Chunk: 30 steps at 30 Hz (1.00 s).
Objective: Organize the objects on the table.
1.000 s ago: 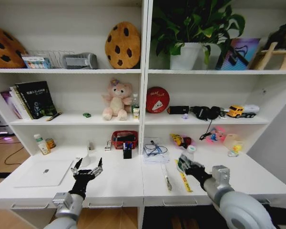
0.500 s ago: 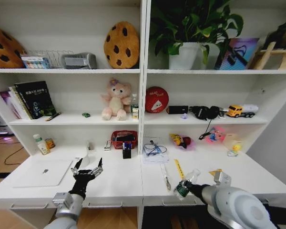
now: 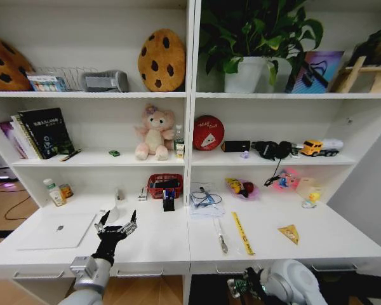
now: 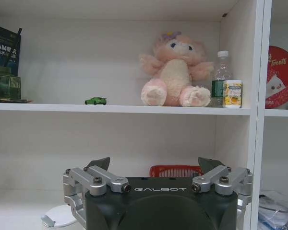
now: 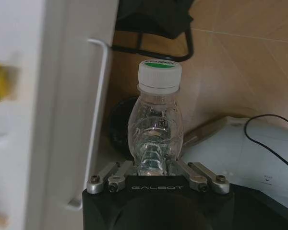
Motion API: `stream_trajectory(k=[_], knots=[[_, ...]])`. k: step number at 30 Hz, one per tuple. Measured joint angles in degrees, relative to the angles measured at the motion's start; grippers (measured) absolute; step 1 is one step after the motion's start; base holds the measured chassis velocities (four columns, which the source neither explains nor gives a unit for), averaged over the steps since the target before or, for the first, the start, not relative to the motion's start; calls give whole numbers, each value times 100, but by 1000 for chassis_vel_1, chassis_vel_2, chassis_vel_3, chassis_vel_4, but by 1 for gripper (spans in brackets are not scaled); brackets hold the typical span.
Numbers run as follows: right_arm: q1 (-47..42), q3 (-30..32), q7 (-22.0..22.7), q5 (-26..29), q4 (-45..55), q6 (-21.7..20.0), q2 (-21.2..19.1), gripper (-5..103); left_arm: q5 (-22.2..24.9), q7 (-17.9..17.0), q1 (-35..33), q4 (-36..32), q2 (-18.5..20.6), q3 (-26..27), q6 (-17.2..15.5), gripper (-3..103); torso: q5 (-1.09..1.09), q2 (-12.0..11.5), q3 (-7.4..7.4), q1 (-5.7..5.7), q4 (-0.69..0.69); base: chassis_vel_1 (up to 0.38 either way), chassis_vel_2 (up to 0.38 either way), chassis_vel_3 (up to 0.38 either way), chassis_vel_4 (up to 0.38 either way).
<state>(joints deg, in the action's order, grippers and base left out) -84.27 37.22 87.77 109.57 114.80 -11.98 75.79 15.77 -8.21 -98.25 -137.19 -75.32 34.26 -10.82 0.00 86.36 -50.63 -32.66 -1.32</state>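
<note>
the right gripper (image 5: 156, 175) is clamped on the small clear bottle (image 5: 156, 124), fingers pinching its lower body; the bottle's long axis runs straight out from the claw, green-and-white cap at the far tip. in the head view this gripper (image 3: 246, 287) sits low at the near right, below the front edge of the table (image 3: 343, 244) and just before the drawer fronts, so the bottle (image 3: 236, 288) is off the tabletop, with the slim drawer handle (image 5: 97, 120) just beside it in the right wrist view. any put-down place on the desk or shelves lies up and far from the claw, and the right arm is the one carrying.

the left gripper (image 3: 116, 227) hangs over the near left of the table, fingers apart and holding nothing, just right of the silver laptop (image 3: 56, 230). the yellow ruler (image 3: 242, 232) and a pen (image 3: 221, 240) lie lengthwise, near to far, right of centre.

hard to make out: the bottle's base is hidden between the fingers, and in the head view most of it is tucked behind the arm. whether the drawer beside it is open or closed i cannot tell.
</note>
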Motion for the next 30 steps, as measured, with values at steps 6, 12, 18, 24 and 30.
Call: stream_trajectory(k=[6, 12, 18, 24, 30], knots=[[229, 13, -373, -763, -1585, -449, 393, 24, 0, 1, 0, 0, 0, -1, 0, 100, -2, 0, 0, 0, 0, 0, 0, 0, 0], [588, 18, -1039, -1772, -3373, -877, 571, 24, 0, 0, 0, 0, 0, 0, 0, 100, 0, 0, 0, 0, -2, 0, 0, 0, 0], [659, -223, -4237, -4612, -5223, -1710, 393, 24, 0, 0, 0, 0, 0, 1, 0, 100, 0, 0, 0, 0, -3, 0, 0, 0, 0], [783, -302, -6384, -6820, -6100, -920, 352, 24, 0, -1, 0, 0, 0, -1, 0, 100, 0, 0, 0, 0, -2, 0, 0, 0, 0], [1091, -178, -8622, -9431, -7168, 727, 400, 24, 0, 0, 0, 0, 0, 0, 0, 100, -1, 0, 0, 0, -3, 0, 0, 0, 0]])
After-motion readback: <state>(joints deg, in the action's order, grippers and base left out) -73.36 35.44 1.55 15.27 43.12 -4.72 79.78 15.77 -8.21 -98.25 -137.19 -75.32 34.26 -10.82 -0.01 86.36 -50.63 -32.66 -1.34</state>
